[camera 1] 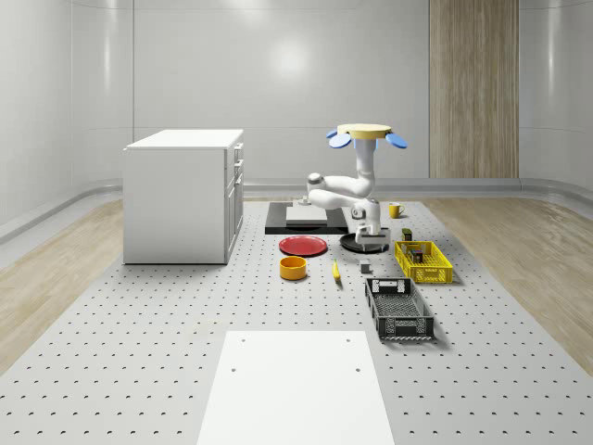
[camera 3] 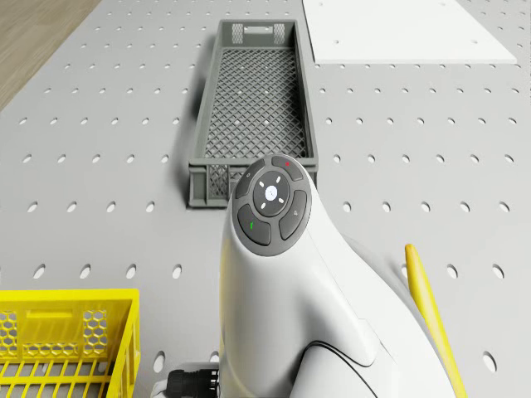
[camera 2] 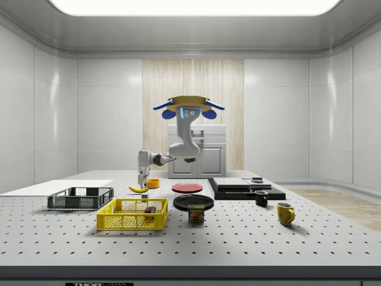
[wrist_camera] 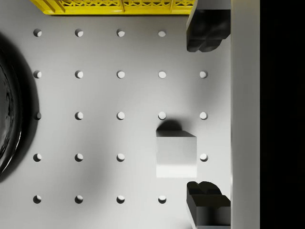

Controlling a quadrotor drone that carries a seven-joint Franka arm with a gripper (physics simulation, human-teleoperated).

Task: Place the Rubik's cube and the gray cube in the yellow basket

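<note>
The drone (camera 1: 363, 134) hovers above the table's middle, with its arm hanging down in front. My gripper (camera 1: 368, 241) is open and empty, pointing straight down a little above the gray cube (camera 1: 365, 266). In the wrist view the gray cube (wrist_camera: 176, 153) lies on the table just beside the line between the two dark fingertips (wrist_camera: 207, 31). It touches neither one. The yellow basket (camera 1: 423, 262) stands close by, on the whole-scene view's right of the cube. A small multicoloured cube, the Rubik's cube (camera 2: 149, 208), sits inside the basket (camera 2: 132, 214).
A black plate (wrist_camera: 7, 119) lies close to the gray cube. A black crate (camera 1: 398, 309), a banana (camera 1: 335, 271), a yellow bowl (camera 1: 294, 268) and a red plate (camera 1: 303, 246) are nearby. A can (camera 2: 196, 213) stands beside the basket. A white cabinet (camera 1: 185, 195) stands left.
</note>
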